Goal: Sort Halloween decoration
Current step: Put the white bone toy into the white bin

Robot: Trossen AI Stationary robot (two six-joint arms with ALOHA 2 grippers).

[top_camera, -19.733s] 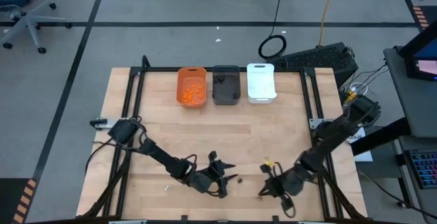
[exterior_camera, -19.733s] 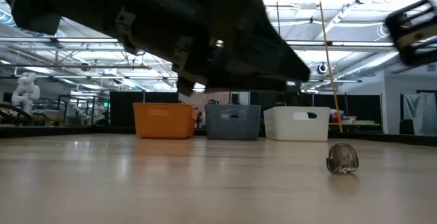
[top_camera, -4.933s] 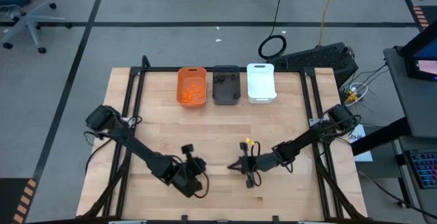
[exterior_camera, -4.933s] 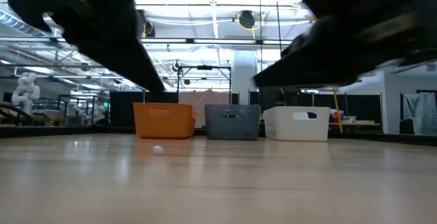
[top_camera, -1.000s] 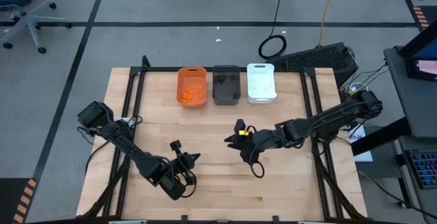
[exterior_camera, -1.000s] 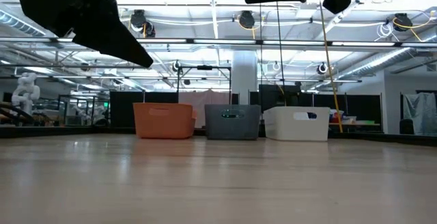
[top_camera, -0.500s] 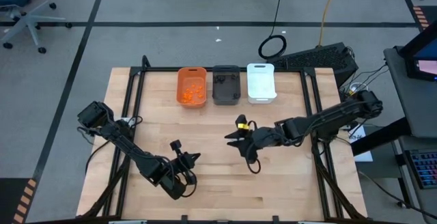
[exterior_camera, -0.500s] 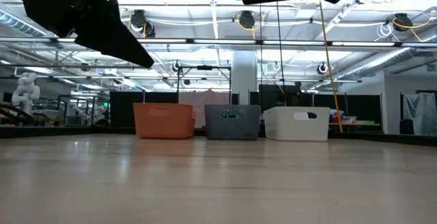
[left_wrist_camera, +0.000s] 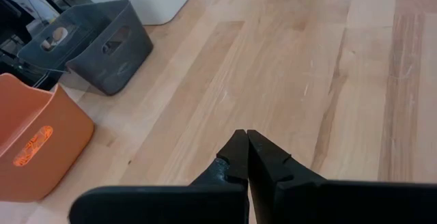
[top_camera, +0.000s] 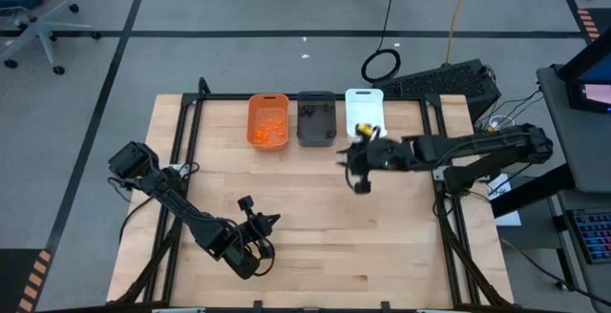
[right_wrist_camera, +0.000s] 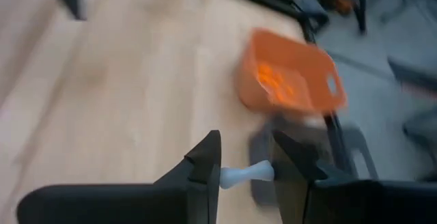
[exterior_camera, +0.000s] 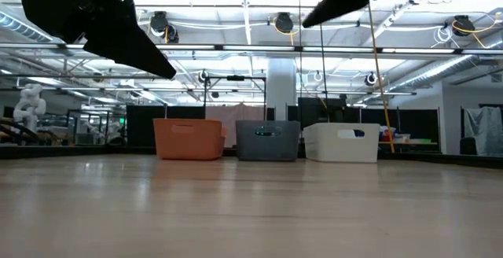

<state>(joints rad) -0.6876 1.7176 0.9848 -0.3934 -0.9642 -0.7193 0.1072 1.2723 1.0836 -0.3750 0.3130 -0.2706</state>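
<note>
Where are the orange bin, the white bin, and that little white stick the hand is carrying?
Orange bin [top_camera: 268, 122]: high view, on its inside, among the orange pieces.
White bin [exterior_camera: 341, 142]: low view, on its front wall.
White stick [right_wrist_camera: 246, 175]: right wrist view, mid-shaft, between the right hand's fingers.

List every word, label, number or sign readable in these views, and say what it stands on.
No text can be read in any view.
The orange plastic bin, dark grey plastic bin and white plastic bin show no readable label.
The screen beside the table is too small to read.

Two dark jointed arms, black wedge-shaped fingers [left_wrist_camera: 263, 162].
</note>
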